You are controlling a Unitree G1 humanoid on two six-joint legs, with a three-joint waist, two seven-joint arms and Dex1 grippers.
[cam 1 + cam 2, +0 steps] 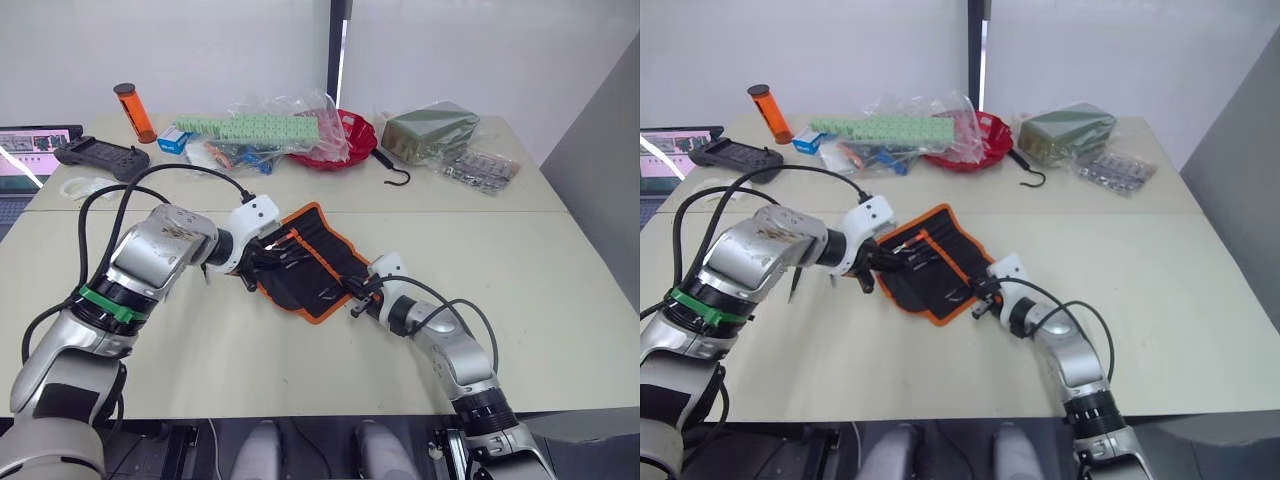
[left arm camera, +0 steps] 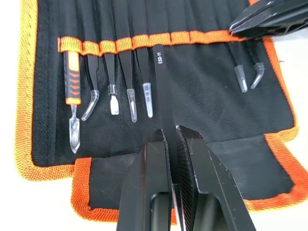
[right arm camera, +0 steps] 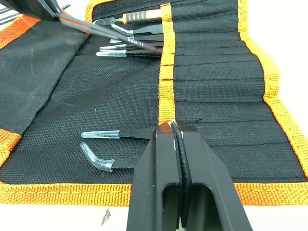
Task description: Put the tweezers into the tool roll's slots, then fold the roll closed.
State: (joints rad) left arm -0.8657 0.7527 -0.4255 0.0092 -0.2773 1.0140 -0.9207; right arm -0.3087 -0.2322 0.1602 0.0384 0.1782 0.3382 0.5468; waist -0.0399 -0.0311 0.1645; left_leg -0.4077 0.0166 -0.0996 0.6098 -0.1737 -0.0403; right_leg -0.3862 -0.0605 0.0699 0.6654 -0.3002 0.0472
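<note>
Left wrist view: left gripper clamped on one black tweezer; its marked end meets the orange band straight ahead of the jaws, at an unfilled slot. Beside it, four tweezers and an orange-handled tool already sit in slots. Tool roll lies open on the table. Right gripper, fingers pressed together with nothing visibly between them, tips at the band; two capped tweezers just beside them.
</note>
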